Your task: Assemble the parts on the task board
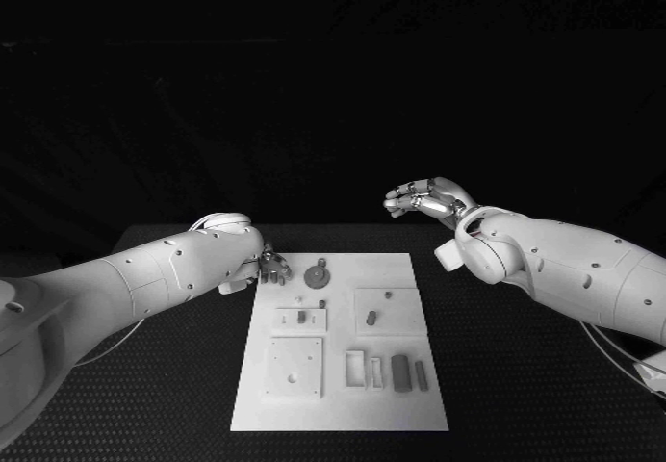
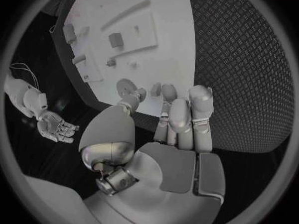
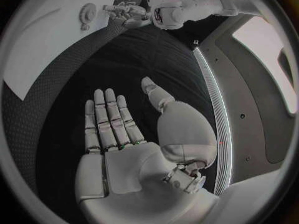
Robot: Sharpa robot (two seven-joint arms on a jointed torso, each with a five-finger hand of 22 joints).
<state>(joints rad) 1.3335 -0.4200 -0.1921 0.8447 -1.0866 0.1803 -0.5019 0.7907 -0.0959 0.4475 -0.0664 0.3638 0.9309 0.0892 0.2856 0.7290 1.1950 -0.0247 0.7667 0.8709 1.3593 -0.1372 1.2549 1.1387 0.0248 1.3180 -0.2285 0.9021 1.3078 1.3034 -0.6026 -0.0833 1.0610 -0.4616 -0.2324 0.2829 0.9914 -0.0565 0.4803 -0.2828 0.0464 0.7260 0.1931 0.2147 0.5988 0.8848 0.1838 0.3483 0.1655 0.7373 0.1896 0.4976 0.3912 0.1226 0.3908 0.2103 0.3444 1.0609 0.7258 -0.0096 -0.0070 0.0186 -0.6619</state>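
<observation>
The white task board (image 1: 340, 404) lies in the middle of the black table. A round grey gear (image 1: 318, 277) sits at its far end, with small pegs (image 1: 301, 316) and two long grey bars (image 1: 401, 372) further along. My left hand (image 1: 264, 268) hovers at the board's far left corner, just beside the gear (image 2: 126, 87). Its fingers (image 2: 181, 117) are curled and hold nothing. My right hand (image 1: 427, 202) is raised beyond the board's far right corner, well clear of it, its fingers slightly bent and empty.
Raised white blocks (image 1: 294, 366) and a slotted holder (image 1: 364, 369) stand on the board's near half. Black textured table (image 1: 527, 385) runs along both sides of the board. The left hand (image 3: 124, 12) appears by the gear (image 3: 87, 16) in the right wrist view.
</observation>
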